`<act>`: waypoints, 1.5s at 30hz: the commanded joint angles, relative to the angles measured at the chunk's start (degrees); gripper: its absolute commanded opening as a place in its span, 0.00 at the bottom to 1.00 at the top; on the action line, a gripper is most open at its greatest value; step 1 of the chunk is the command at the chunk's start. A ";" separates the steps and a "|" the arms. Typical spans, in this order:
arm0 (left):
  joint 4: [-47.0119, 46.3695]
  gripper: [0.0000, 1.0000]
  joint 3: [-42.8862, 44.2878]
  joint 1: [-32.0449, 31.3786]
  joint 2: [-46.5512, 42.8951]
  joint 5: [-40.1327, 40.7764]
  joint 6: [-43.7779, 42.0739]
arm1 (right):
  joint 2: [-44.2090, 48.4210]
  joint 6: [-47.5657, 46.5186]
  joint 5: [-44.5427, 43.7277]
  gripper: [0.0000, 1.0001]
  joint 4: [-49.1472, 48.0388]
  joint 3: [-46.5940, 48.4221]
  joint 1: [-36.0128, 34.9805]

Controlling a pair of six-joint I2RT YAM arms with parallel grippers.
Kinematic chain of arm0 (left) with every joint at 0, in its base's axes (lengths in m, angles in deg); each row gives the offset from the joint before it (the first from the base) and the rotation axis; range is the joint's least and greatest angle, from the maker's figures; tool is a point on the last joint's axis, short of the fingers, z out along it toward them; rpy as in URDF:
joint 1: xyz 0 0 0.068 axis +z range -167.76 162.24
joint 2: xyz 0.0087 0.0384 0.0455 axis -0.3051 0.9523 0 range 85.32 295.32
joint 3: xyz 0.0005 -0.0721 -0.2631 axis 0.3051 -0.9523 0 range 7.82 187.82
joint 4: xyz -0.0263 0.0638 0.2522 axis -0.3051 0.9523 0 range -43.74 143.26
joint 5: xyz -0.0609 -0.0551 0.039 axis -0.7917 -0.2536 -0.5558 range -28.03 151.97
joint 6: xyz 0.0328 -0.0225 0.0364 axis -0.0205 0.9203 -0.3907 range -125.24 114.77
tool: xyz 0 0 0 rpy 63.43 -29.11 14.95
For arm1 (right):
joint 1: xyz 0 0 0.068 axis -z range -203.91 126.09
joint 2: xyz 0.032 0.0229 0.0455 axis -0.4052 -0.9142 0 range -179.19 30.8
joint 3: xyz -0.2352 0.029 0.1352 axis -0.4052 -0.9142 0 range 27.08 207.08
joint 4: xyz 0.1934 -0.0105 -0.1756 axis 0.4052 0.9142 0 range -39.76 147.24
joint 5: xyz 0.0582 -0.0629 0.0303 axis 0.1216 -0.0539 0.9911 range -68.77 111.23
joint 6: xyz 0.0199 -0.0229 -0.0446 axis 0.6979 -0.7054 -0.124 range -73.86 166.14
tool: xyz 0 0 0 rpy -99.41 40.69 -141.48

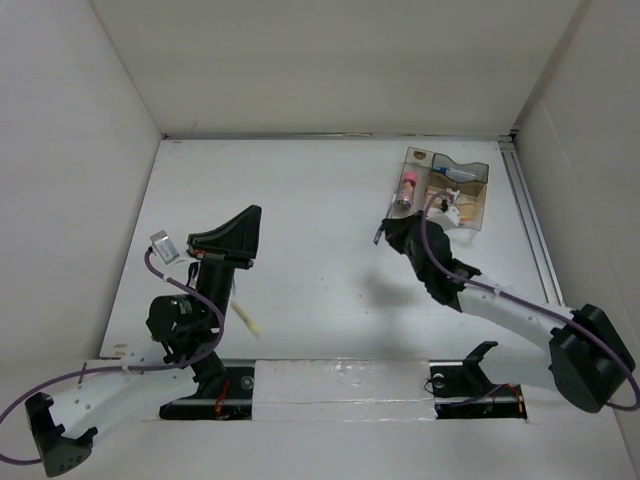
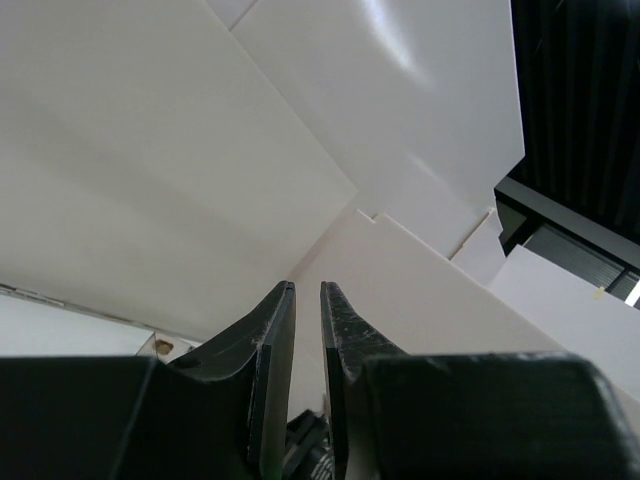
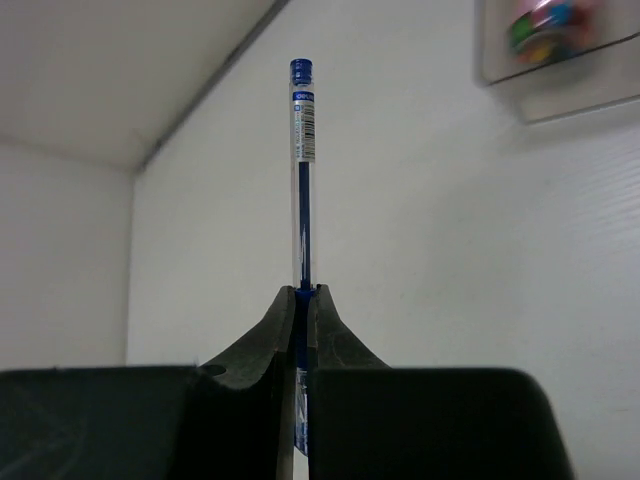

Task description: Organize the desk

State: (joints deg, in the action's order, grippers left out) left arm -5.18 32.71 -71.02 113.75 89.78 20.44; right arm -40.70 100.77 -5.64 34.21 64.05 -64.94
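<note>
The desk (image 1: 320, 220) is a large, flat tabletop in matte white. It lies level and, seen from above, forms a broad shape that narrows toward the far side. White panels (image 1: 350, 60) wall it at the back and along both sides (the seams where they meet the top show as thin dark lines). A metal rail (image 1: 530, 225) runs along its right edge, from the far right corner toward the near side. Soft grey shadows fall across the middle of the surface.
</note>
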 commanded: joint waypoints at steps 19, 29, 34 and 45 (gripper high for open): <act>-4.11 0.14 2.27 -0.27 1.81 -1.53 0.17 | 2.87 31.58 4.81 0.00 -14.72 -12.53 30.04; -4.99 0.14 2.80 -0.27 4.53 -1.97 0.08 | -2.14 38.00 10.61 0.00 -22.19 -17.19 37.51; -5.07 0.14 2.71 -0.27 4.62 -2.15 0.26 | -6.10 39.67 14.47 0.00 -26.50 -16.49 39.89; -4.10 0.14 3.25 -0.27 5.33 -1.71 0.25 | -12.34 40.90 18.78 0.00 -29.22 -12.45 42.70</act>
State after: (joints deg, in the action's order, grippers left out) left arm -7.25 33.49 -71.04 119.19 88.73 20.76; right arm -52.09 140.29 10.79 11.87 49.47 -23.50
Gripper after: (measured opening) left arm 0.142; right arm 0.047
